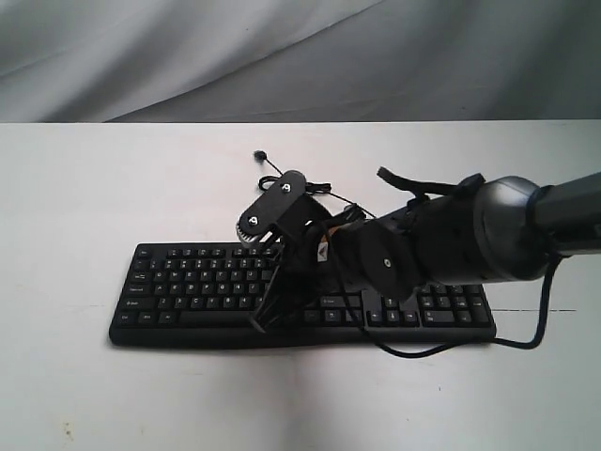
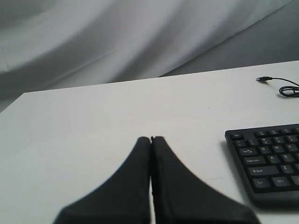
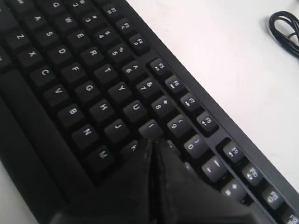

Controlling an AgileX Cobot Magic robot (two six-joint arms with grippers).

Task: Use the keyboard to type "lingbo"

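The black keyboard [image 1: 188,282] lies across the middle of the white table [image 1: 75,207], function row at the far side. My right gripper [image 1: 272,272] reaches over its middle from the right. In the right wrist view the right gripper [image 3: 154,141] is shut, its tips at the I key [image 3: 150,127], between K and O; contact cannot be told. The keys [image 3: 88,88] around it are legible. My left gripper [image 2: 151,138] is shut on nothing, over bare table beside the keyboard's left end [image 2: 268,161]. It does not show in the exterior view.
The keyboard's thin black cable [image 1: 324,193] coils behind it, with the plug [image 1: 260,155] lying loose on the table; the left wrist view also shows that plug [image 2: 264,79]. A grey cloth backdrop [image 1: 282,56] hangs behind the table. My right arm [image 1: 470,235] covers the keyboard's right-middle.
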